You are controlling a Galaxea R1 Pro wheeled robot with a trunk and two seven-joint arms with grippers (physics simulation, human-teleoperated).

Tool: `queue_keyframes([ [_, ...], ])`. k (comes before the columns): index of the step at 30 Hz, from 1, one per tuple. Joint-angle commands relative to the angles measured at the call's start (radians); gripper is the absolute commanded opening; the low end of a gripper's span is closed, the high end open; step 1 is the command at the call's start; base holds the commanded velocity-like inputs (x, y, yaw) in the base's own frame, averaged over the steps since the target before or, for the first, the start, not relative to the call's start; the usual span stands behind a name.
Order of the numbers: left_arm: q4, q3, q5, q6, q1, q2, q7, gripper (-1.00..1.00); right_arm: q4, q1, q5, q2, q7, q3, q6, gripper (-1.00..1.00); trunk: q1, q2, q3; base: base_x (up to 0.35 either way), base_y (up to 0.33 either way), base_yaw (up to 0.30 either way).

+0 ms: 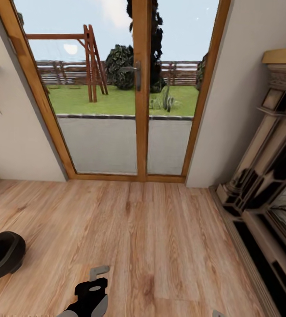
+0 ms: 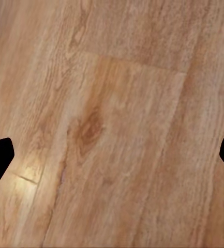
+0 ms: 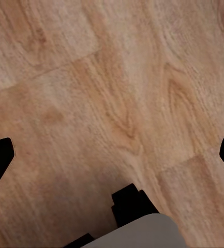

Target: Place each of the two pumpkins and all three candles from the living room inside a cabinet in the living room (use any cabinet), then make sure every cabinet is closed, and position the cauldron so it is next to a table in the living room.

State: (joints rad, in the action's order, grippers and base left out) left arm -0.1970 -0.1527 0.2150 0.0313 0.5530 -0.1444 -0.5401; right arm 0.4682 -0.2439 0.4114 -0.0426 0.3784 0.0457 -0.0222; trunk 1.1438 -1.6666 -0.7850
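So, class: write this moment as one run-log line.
cauldron: on wood floor, left | left gripper: open, empty | right gripper: open, empty | ahead: glass door | fireplace: right

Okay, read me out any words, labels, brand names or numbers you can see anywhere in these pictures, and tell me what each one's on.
There is none to read. The cauldron, the glass doors, the fireplace surround and the wooden floor all carry no lettering, and both wrist views show plain floorboards without any marks.
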Motion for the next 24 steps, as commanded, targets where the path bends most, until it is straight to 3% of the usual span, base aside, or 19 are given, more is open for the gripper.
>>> queue_keyframes([
  [1, 0.001, -0.008, 0.011, 0.004, 0.001, -0.003, -0.005, 1.00, 0.002, 0.000, 0.006, 0.001, 0.007, 0.005, -0.002, 1.00, 0.000, 0.000, -0.001, 0.031, -0.022, 0.259],
  [13, 0.001, -0.008, 0.011, 0.004, -0.001, -0.007, -0.005, 1.00, 0.002, 0.000, 0.005, 0.000, 0.007, 0.005, -0.002, 1.00, 0.000, 0.000, -0.001, 0.027, -0.015, 0.283],
  [24, 0.001, -0.008, 0.011, 0.002, -0.001, -0.007, -0.005, 1.00, 0.002, 0.000, 0.004, -0.001, 0.008, 0.005, -0.002, 1.00, 0.000, 0.000, -0.001, 0.287, -0.161, 0.287],
])
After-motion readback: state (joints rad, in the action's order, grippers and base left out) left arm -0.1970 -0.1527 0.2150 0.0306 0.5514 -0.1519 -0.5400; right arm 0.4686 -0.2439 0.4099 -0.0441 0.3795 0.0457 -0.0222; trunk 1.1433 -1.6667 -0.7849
